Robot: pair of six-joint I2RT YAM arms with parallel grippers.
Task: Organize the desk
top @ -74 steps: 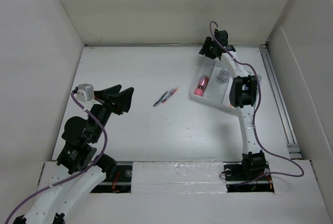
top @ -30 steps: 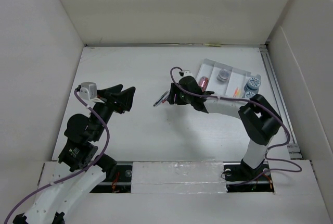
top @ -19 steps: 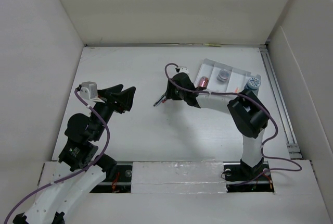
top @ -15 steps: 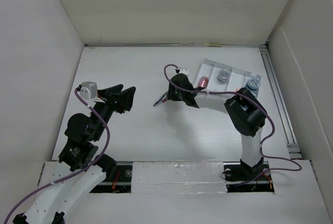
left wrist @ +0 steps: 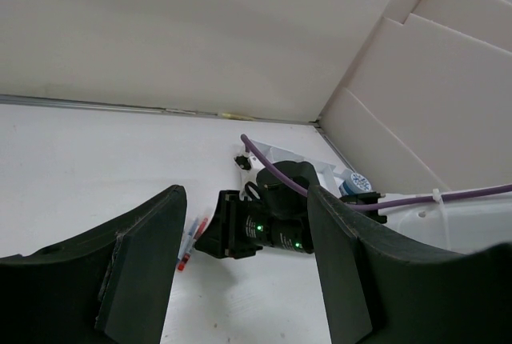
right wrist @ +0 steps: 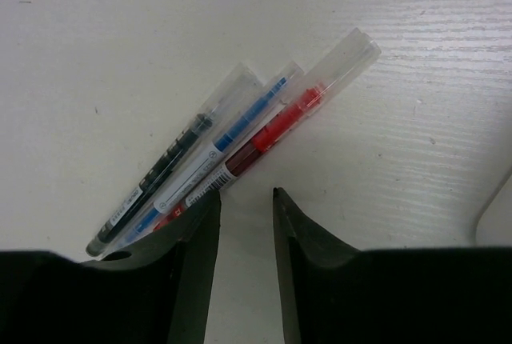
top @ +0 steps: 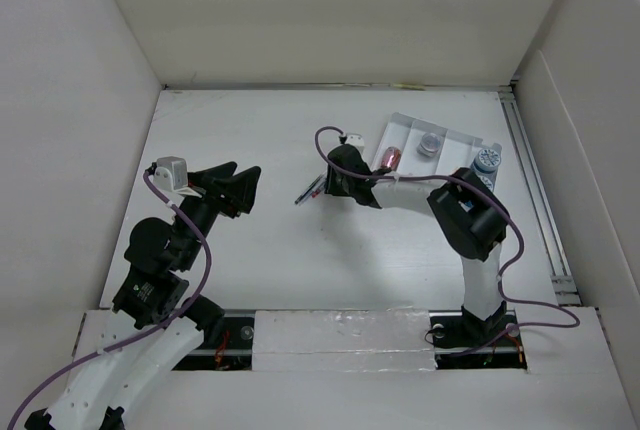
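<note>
Three clear pens, black (right wrist: 160, 172), blue (right wrist: 232, 132) and red (right wrist: 288, 116), lie side by side on the white desk (top: 250, 120); from above the pens (top: 308, 191) are near mid-table. My right gripper (right wrist: 246, 194) is low over the desk at their near ends. Its jaws stand a narrow gap apart with only bare desk between them, and the left finger (right wrist: 188, 240) overlaps the red pen's end. In the top view the right gripper (top: 328, 184) points left at the pens. My left gripper (top: 240, 175) hovers open and empty to the left, facing them.
A white compartmented tray (top: 455, 140) sits at the back right, holding a pink item (top: 389, 158), a grey round item (top: 430, 143) and a blue round item (top: 486, 160). White panel walls enclose the desk. A rail (top: 535, 190) runs along its right edge.
The right arm swung from over the tray leftward and down to the pens, and its jaws narrowed. The left arm stayed put.
</note>
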